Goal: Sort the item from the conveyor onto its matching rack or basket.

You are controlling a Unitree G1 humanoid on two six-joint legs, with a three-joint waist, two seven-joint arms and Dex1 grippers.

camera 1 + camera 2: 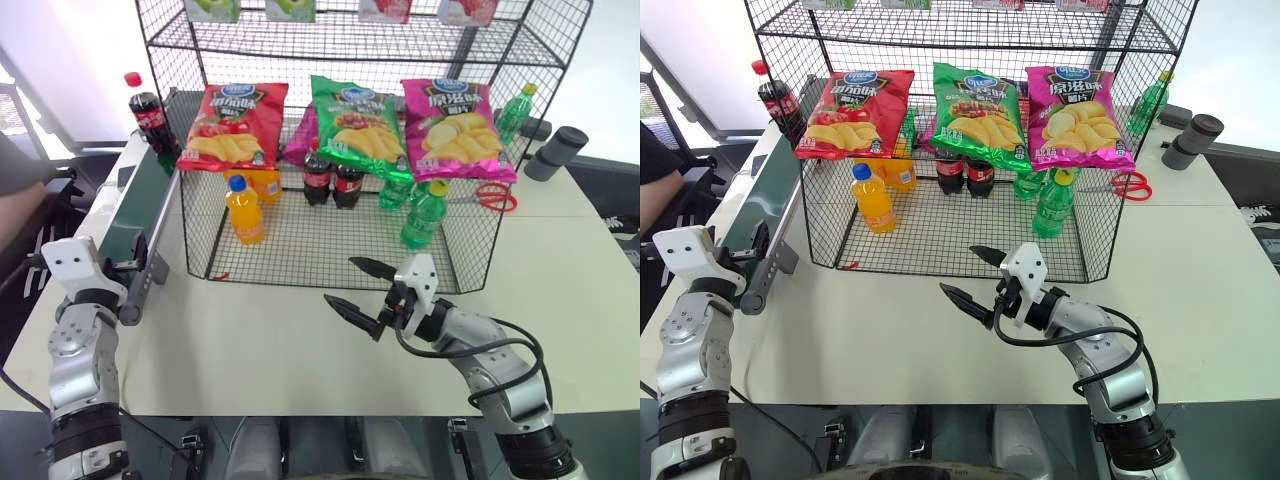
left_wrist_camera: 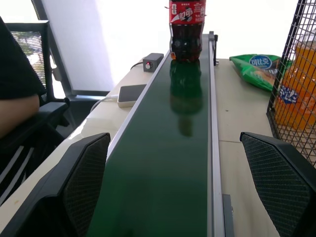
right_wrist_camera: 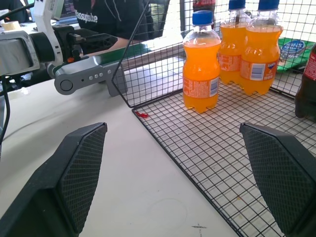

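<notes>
The cola bottle (image 1: 150, 112) is standing upright, cap up, at eleven o'clock on the belt (image 1: 140, 195); my jaws are gaping, both empty.

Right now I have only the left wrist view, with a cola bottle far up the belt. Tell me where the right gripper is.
Observer: The right gripper hangs open over the table, in front of the rack.
Operator: Name what stands on its tray.
Observer: Two cola bottles under the green crisp bag, orange bottles to their left, green bottles to their right.
Operator: Report anything loose nearby.
Observer: Red-handled scissors lie on the table at the rack's right side.
</notes>
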